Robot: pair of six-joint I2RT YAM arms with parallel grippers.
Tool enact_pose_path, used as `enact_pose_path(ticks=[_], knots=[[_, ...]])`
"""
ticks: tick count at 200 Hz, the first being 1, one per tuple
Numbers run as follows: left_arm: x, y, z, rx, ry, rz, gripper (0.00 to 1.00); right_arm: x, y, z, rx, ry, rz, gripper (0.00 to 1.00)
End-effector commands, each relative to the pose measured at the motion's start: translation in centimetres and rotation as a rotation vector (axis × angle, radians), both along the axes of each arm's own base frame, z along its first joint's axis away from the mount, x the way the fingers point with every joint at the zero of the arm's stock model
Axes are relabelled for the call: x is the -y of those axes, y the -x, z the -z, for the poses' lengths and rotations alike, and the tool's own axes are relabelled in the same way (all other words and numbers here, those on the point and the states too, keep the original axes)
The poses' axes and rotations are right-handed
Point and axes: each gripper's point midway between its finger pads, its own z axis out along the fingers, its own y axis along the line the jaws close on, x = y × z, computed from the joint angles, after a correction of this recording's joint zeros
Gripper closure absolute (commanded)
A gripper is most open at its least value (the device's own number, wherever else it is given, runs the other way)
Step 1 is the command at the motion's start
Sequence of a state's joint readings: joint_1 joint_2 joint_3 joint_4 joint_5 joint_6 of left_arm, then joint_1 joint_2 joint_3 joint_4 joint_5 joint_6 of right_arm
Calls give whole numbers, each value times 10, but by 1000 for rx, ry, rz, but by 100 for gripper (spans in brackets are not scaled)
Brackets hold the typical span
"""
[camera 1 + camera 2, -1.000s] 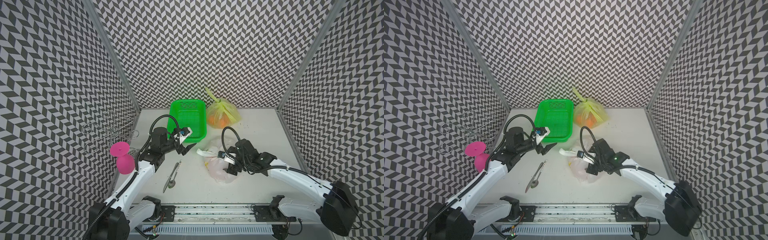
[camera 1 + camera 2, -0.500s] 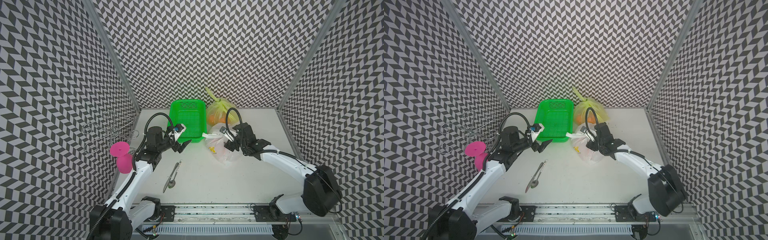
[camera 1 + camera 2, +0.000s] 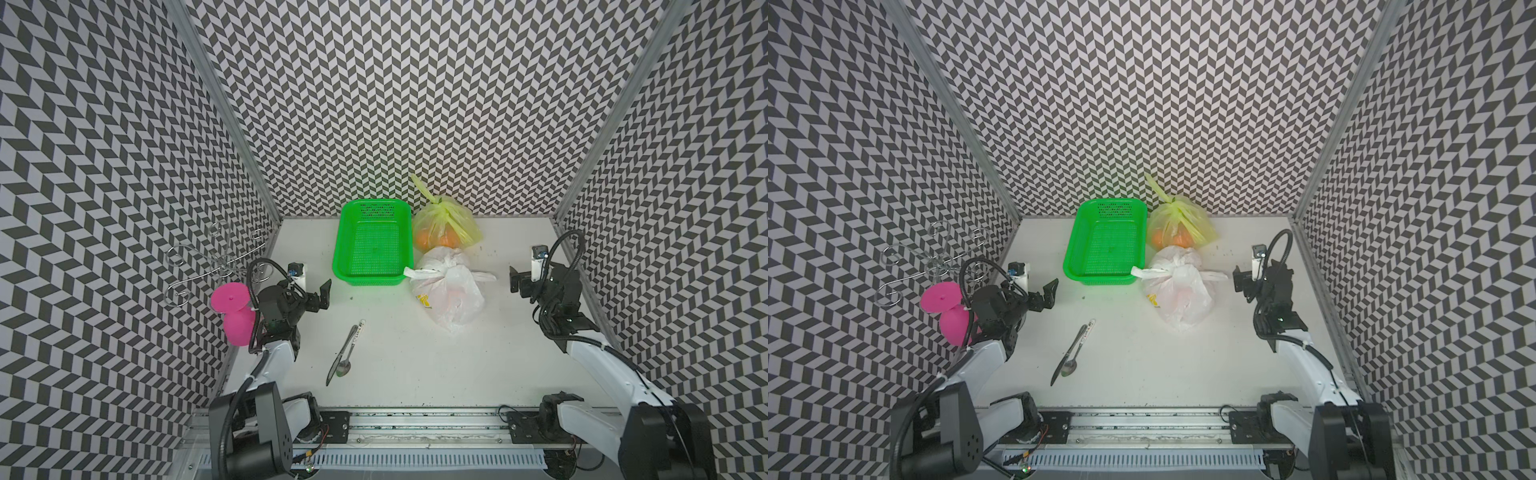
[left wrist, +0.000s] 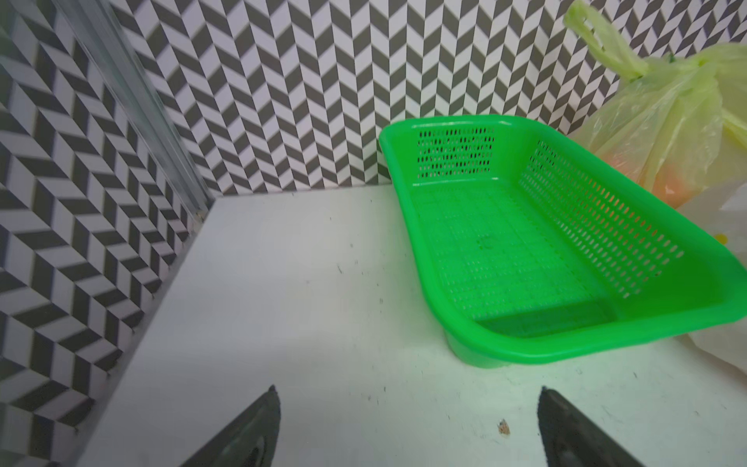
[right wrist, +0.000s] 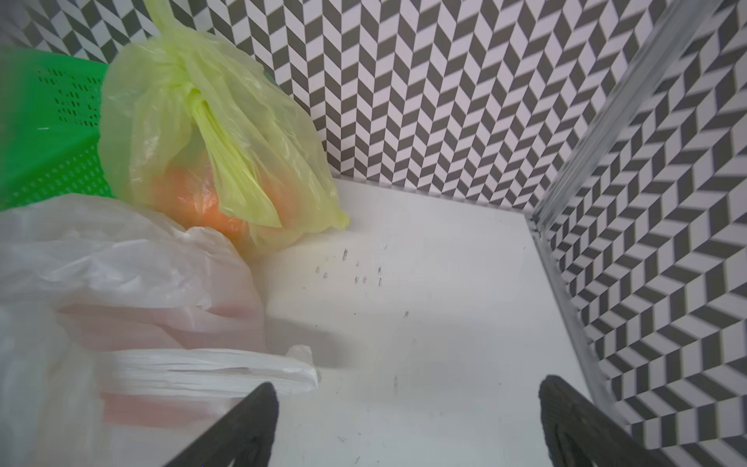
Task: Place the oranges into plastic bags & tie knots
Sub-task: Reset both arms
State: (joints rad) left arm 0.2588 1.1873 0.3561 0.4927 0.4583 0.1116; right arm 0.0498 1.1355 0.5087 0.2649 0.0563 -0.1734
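Two tied plastic bags lie at the back of the table. The yellow-green bag (image 3: pixel 446 224) (image 5: pixel 210 133) holds oranges (image 3: pixel 424 240) (image 5: pixel 190 198) and has a knot (image 3: pixel 440 203) at its top. In front of it, touching it, the white bag (image 3: pixel 451 291) (image 5: pixel 101 283) shows faint orange shapes, with its knot (image 3: pixel 442 272) on top. My right gripper (image 3: pixel 519 282) (image 5: pixel 408 420) is open and empty, to the right of the white bag, near a loose handle strip (image 5: pixel 202 372). My left gripper (image 3: pixel 322 293) (image 4: pixel 408 424) is open and empty over bare table, left of the basket.
An empty green mesh basket (image 3: pixel 374 249) (image 4: pixel 525 242) stands at the back, left of the bags. A knife and spoon (image 3: pixel 345 357) lie mid-table. A pink cup (image 3: pixel 235 311) and a wire rack (image 3: pixel 212 262) sit by the left wall.
The white bag moved from mid-table back against the yellow-green bag. My right gripper let it go and drew away to the right. My left gripper pulled back leftward. Both jaws opened wider.
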Motion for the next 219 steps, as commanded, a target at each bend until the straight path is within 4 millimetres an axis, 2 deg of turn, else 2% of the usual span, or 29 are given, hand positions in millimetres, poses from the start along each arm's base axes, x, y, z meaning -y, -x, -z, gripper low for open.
enact_pose_path(ticks=[1, 22, 51, 76, 98, 118, 142, 179, 219], knots=[[6, -6, -24, 175, 39, 24, 0, 4, -20, -5, 123, -132, 68, 0], [23, -8, -19, 237, -35, 43, 0, 6, -27, 20, 88, -141, 89, 0], [38, -25, -18, 228, -24, 57, 0, 4, -27, 23, 136, -145, 73, 0], [39, -40, -14, 196, 2, 40, 0, 4, -24, 23, 169, -165, 77, 0], [43, -43, -9, 199, -3, 42, 0, 1, -27, 21, 172, -173, 61, 0], [35, -42, -12, 202, 11, 8, 0, 2, -28, 22, 171, -176, 64, 0], [36, -42, -21, 184, -5, 25, 0, 1, -28, 17, 182, -177, 56, 0], [37, -29, -53, 214, -70, 40, 0, 0, -26, 1, 212, -183, 45, 0], [48, -13, -67, 181, -117, 114, 0, -2, -24, -9, 228, -194, 33, 0]])
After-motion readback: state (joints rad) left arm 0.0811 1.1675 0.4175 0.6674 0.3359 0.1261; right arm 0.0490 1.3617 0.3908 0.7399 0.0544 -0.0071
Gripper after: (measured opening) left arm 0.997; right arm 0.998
